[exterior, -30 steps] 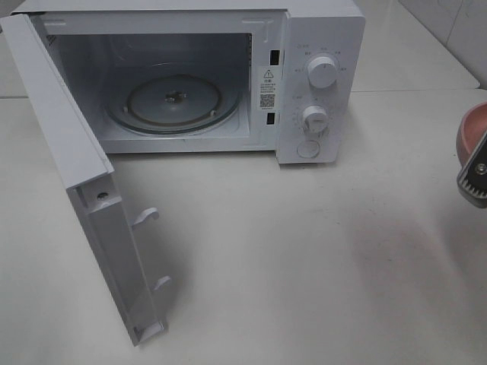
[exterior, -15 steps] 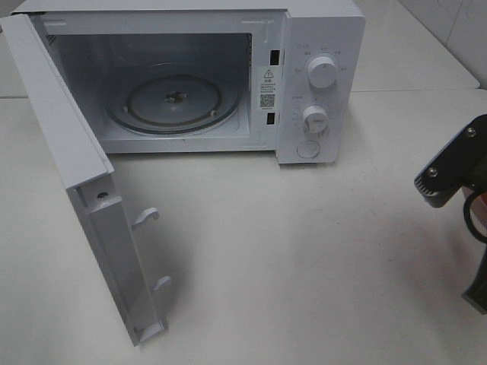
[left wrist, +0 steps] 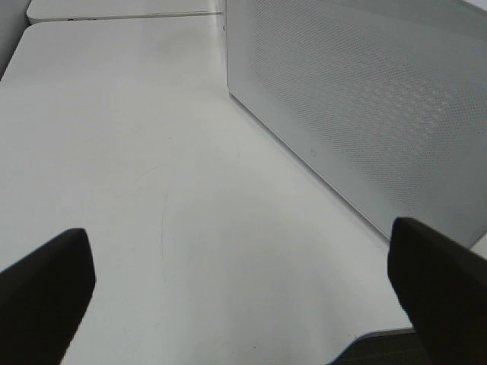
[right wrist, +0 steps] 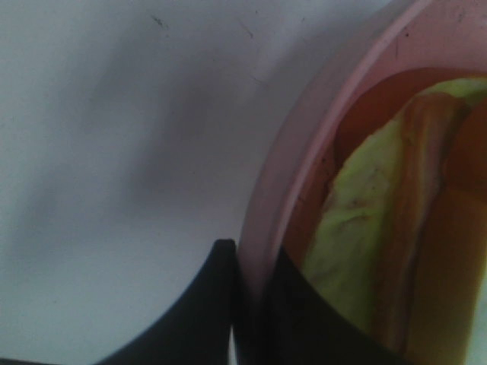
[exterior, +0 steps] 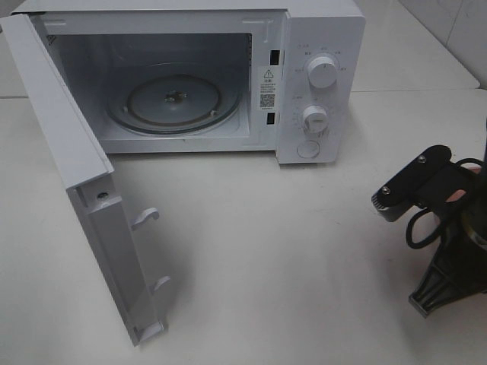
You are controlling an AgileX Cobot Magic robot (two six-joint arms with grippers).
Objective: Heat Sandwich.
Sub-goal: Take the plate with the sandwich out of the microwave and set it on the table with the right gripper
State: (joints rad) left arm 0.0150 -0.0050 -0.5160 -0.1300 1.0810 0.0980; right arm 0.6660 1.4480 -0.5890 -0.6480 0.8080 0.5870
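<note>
Pink plastic fills the right of the right wrist view: the plate (right wrist: 304,152) rim is pinched between the narrow jaws of the right gripper (right wrist: 247,304), with the sandwich (right wrist: 380,236) lying on it (blurred, yellow-green and brown). In the high view that arm sits at the right edge, and the white microwave (exterior: 319,46) stands upper left, door (exterior: 84,175) swung open. The left gripper (left wrist: 243,281) stands wide apart over the table (left wrist: 137,152).
</note>
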